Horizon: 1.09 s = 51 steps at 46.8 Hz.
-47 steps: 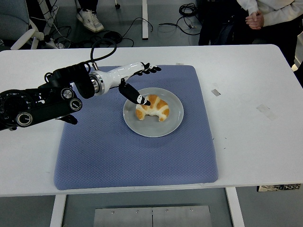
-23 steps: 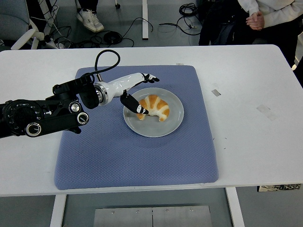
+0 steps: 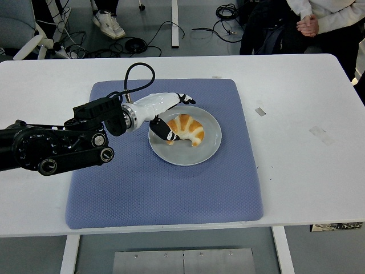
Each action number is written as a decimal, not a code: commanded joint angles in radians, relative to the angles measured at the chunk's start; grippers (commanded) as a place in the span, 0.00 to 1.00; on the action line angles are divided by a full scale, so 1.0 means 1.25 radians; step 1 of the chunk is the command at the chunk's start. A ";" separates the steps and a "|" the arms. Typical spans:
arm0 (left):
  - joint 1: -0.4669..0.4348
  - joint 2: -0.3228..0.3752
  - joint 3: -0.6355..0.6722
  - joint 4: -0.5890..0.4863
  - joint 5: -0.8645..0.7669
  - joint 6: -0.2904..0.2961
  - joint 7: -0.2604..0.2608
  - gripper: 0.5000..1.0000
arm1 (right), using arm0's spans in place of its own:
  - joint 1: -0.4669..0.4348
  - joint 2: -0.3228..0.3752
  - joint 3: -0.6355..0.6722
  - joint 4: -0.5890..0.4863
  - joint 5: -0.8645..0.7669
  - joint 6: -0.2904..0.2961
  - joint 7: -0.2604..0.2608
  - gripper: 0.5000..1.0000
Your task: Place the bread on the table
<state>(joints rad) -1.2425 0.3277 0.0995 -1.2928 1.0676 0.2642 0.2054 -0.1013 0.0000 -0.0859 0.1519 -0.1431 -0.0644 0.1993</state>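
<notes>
A golden croissant (image 3: 186,131) lies on a grey round plate (image 3: 199,152) in the upper middle of the blue mat (image 3: 159,188). My left hand (image 3: 174,117), white with black fingertips, reaches in from the left over the plate's left edge. Its fingers are spread: the thumb (image 3: 169,133) rests at the croissant's near left side and the other fingers (image 3: 186,99) lie past the plate's far rim. The croissant sits flat on the plate, not lifted. My right hand is out of view.
The white table (image 3: 308,171) surrounds the mat, with small tape marks (image 3: 260,111) to the right. A person sits beyond the far right corner, hands (image 3: 308,24) clasped. Cables and chair legs lie on the floor behind.
My left arm has moved down, bringing the hand closer around the croissant's left end. The croissant and plate have not moved.
</notes>
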 commanded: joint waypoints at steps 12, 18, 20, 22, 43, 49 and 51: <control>-0.001 -0.023 0.012 0.002 0.023 0.000 0.009 0.70 | -0.001 0.000 0.000 0.000 0.000 0.000 0.000 1.00; -0.001 -0.022 0.015 0.003 0.025 0.000 0.010 0.68 | 0.000 0.000 0.000 0.000 0.000 0.000 0.000 1.00; -0.001 -0.022 0.015 0.003 0.026 0.000 0.010 0.68 | 0.000 0.000 0.000 0.000 0.000 0.000 0.000 1.00; 0.000 -0.022 0.017 0.003 0.031 0.001 0.010 0.68 | 0.000 0.000 0.000 0.000 0.000 0.000 0.000 1.00; 0.000 -0.018 0.032 0.008 0.059 0.011 0.017 0.64 | -0.001 0.000 0.000 0.000 0.000 0.000 0.000 1.00; 0.000 -0.018 0.033 0.010 0.071 0.011 0.018 0.57 | 0.000 0.000 0.000 0.000 0.000 0.000 0.000 1.00; 0.001 -0.018 0.037 0.011 0.077 0.011 0.018 0.55 | -0.001 0.000 0.000 0.000 0.000 0.000 0.000 1.00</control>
<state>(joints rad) -1.2425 0.3054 0.1406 -1.2815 1.1548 0.2776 0.2279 -0.1016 0.0000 -0.0859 0.1519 -0.1426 -0.0644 0.1998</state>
